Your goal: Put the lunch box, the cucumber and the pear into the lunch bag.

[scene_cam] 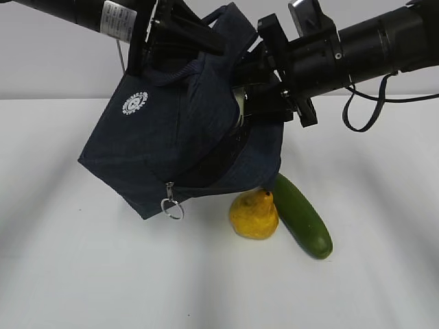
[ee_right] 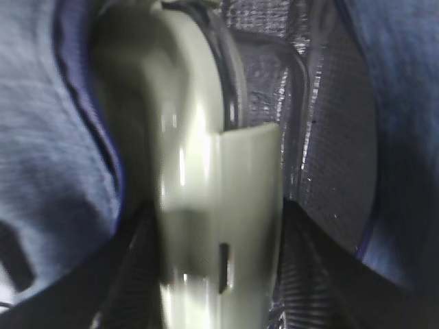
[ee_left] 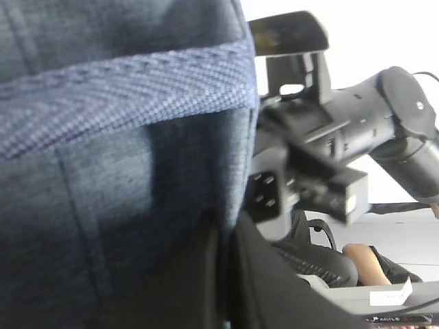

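The navy lunch bag (scene_cam: 164, 137) hangs tilted above the table, mouth facing right. My left gripper (scene_cam: 171, 38) is shut on the rim of its mouth; in the left wrist view the bag (ee_left: 103, 171) fills the left side and my left gripper (ee_left: 225, 274) is pinched on dark fabric. My right gripper (scene_cam: 255, 103) reaches into the mouth, shut on the sage-lidded lunch box (scene_cam: 238, 110). The right wrist view shows the lunch box (ee_right: 212, 192) between the fingers (ee_right: 127, 274) of my right gripper (ee_right: 216, 281), with silver lining (ee_right: 274, 82) behind. The pear (scene_cam: 254, 216) and cucumber (scene_cam: 302, 216) lie on the table below.
A zipper ring pull (scene_cam: 171, 208) dangles from the bag's lower edge, just left of the pear. The white table (scene_cam: 82, 274) stretches around the fruit. Cables (scene_cam: 363, 110) loop under the right arm.
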